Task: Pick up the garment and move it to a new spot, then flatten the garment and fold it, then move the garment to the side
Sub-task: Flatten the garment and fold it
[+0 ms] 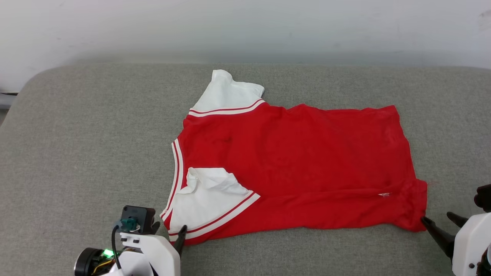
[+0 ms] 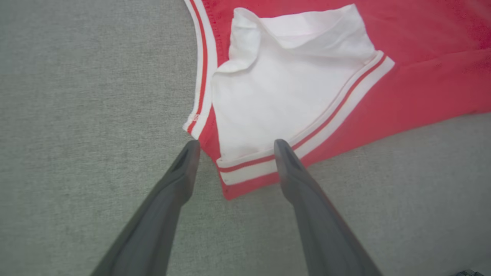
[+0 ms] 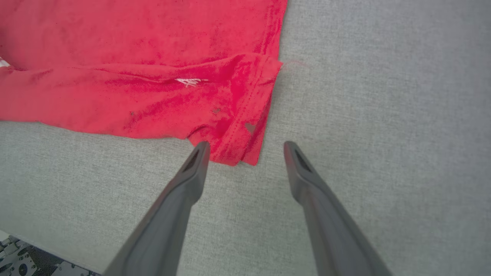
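The garment point(image 1: 299, 168), a red shirt with white sleeves, lies crosswise; left fingers point(image 2: 180, 180) and right fingers point(image 3: 191, 172) spread at its near corners.

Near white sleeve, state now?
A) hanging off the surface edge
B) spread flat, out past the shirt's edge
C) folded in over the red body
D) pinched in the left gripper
C: the near white sleeve lies folded in on the garment, and the left gripper is open at that corner, holding nothing.
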Robot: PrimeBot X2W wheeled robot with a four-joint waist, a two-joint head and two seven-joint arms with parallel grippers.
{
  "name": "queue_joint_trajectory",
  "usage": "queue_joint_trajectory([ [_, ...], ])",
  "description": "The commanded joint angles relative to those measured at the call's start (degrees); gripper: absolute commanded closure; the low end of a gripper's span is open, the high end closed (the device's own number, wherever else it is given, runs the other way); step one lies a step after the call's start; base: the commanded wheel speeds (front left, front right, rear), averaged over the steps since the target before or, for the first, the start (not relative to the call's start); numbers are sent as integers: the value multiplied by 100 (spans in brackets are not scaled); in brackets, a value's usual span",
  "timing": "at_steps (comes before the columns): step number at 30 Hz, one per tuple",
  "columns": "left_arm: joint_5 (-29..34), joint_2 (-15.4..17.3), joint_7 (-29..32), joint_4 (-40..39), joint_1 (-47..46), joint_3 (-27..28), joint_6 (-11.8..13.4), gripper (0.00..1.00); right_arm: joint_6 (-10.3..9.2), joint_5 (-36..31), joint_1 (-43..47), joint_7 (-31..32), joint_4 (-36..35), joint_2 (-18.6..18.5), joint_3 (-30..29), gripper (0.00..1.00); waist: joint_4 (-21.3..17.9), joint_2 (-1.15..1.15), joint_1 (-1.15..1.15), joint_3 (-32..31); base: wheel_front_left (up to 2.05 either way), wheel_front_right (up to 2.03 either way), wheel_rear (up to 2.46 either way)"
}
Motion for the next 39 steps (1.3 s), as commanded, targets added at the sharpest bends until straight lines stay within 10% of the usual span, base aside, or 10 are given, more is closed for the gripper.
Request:
queue_joint_trajectory([
  [1,53,59,58,2,5,6,61,0,-5,-74,49,81,-152,114,-87,0,-34,0,1,62,0,0,0],
  [17,75,22,626,777,-214,-232,168,0,-5,-731,195,887,-1417,834,-704,0,-186,0,1,591,0,0,0],
  [19,4,-16,692,936,-176,-290,106,100,-5,-750,173,874,-1402,833,-710,0,-184,0,1,601,0,0,0],
  [39,200,-2,-77,176,-479,-113,140,100,-5,-1215,-24,1006,-669,792,-656,0,125,0,1,317,0,0,0],
])
